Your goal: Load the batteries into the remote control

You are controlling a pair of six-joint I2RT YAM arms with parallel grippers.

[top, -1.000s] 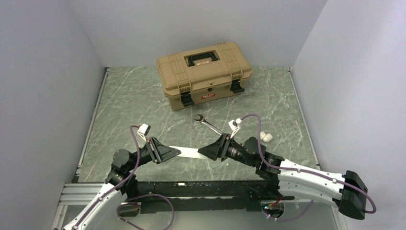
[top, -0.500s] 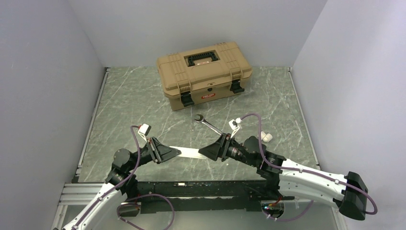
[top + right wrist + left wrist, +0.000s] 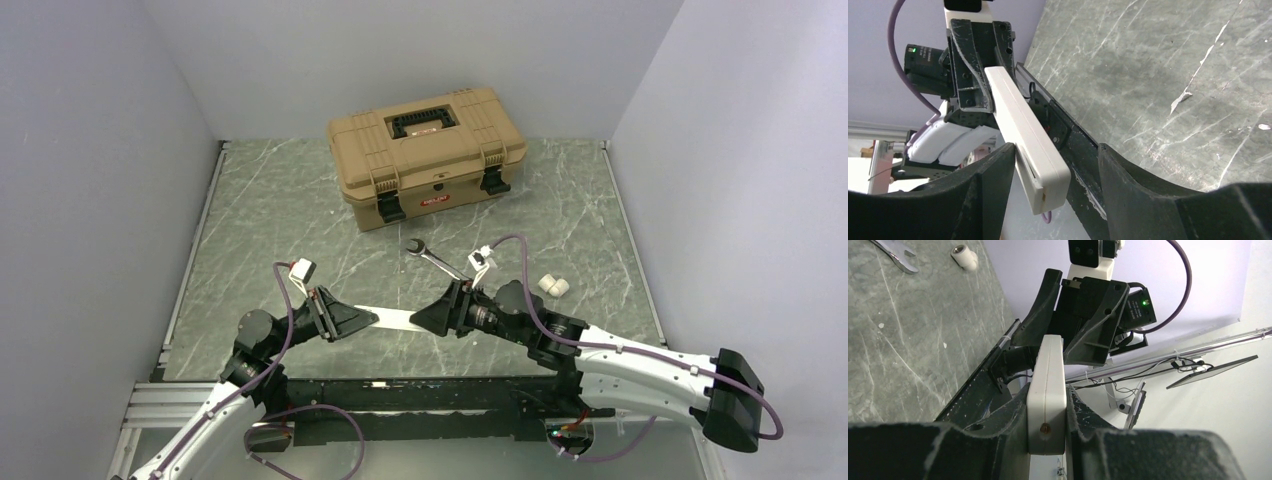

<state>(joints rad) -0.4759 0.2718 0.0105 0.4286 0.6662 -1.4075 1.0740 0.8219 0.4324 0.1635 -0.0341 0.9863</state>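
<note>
The remote control, a slim white bar, hangs level above the table's near edge between both arms. My left gripper is shut on its left end; in the left wrist view the pads squeeze both faces of the remote control. My right gripper is open around the other end. In the right wrist view the remote control rests against one finger, with a gap to the other. A small white pipe elbow lies on the table to the right.
A steel wrench lies on the table just behind the right gripper. A closed tan toolbox stands at the back centre. Grey walls close in both sides, and a black rail runs along the near edge.
The right gripper has turned slightly, and its jaws have widened a little. The left arm and the remote control have not moved.
</note>
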